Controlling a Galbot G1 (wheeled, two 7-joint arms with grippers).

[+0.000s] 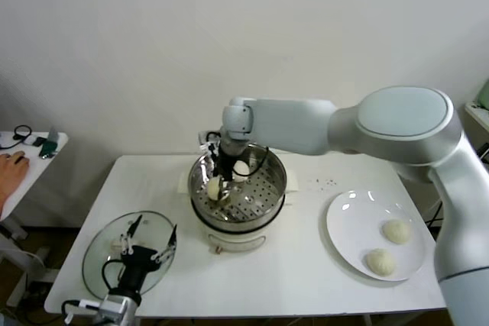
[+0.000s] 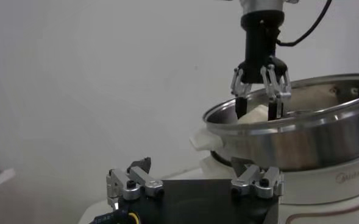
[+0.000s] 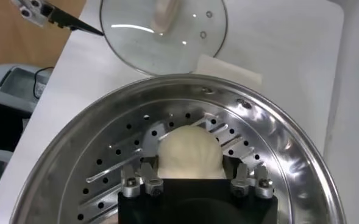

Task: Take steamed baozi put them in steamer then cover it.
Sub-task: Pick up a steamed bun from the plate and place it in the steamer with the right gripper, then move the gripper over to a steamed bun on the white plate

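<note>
Head view: a white table is seen from above, with the round shiny steel steamer basket on its cream-white pot base at the centre of the frame. The right gripper is reached down into the basket, and a small cream-white domed baozi is seen between its fingers, at the basket's left side on the perforated floor. A second pale bun lies farther back in the basket, partly hidden by the arm. In the right wrist view the same baozi sits on the perforated floor between the fingertips, which stand close against its sides; whether the bun is still pressed cannot be told. At the right of the head view, a flat white plate carries two more cream-white buns, lying near each other but apart. At the lower left, the round clear glass lid with metal rim lies flat on the table, and the left gripper is held above it with its jaws spread wide, holding nothing. At the far left edge a human hand rests on a separate small table.
</note>
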